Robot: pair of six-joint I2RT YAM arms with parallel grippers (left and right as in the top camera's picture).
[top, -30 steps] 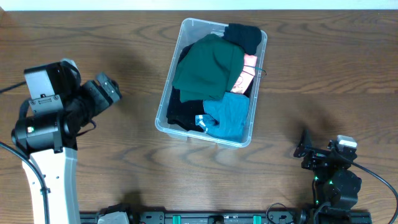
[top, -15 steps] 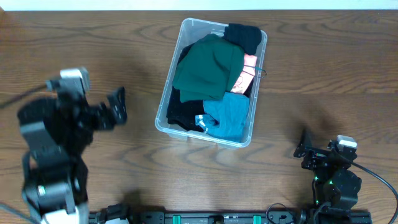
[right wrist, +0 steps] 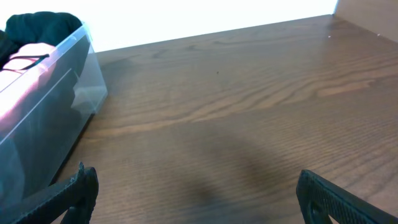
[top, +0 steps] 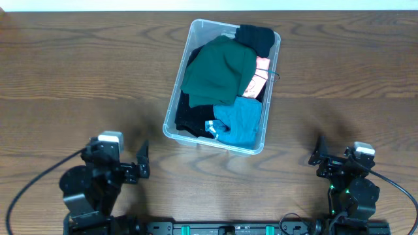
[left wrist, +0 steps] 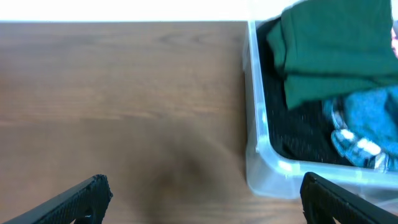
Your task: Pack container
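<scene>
Across the middle of the brown wood-grain table (top: 339, 72) sits one clear rectangular plastic container (top: 175, 98), set a little askew and nearer the far edge, where I'd guess both arms can reach it. It is full to the rim with soft things. One dark green cloth (top: 219, 72) lies on top, with black fabric (top: 189, 121) under it and a black bundle (top: 256, 38) in the far corner; I can't tell if those are one piece or two. One blue cloth (top: 238, 124) fills the near end, and one pink item (top: 259, 78) is wedged against the right wall. I see nothing loose waiting outside, so the packing looks finished to me. Two grippers sit low at the near edge, well apart from the container. The left gripper (left wrist: 205, 202) has its fingers spread wide and holds nothing. The right gripper (right wrist: 193, 186) is spread just as wide and is just as empty.
</scene>
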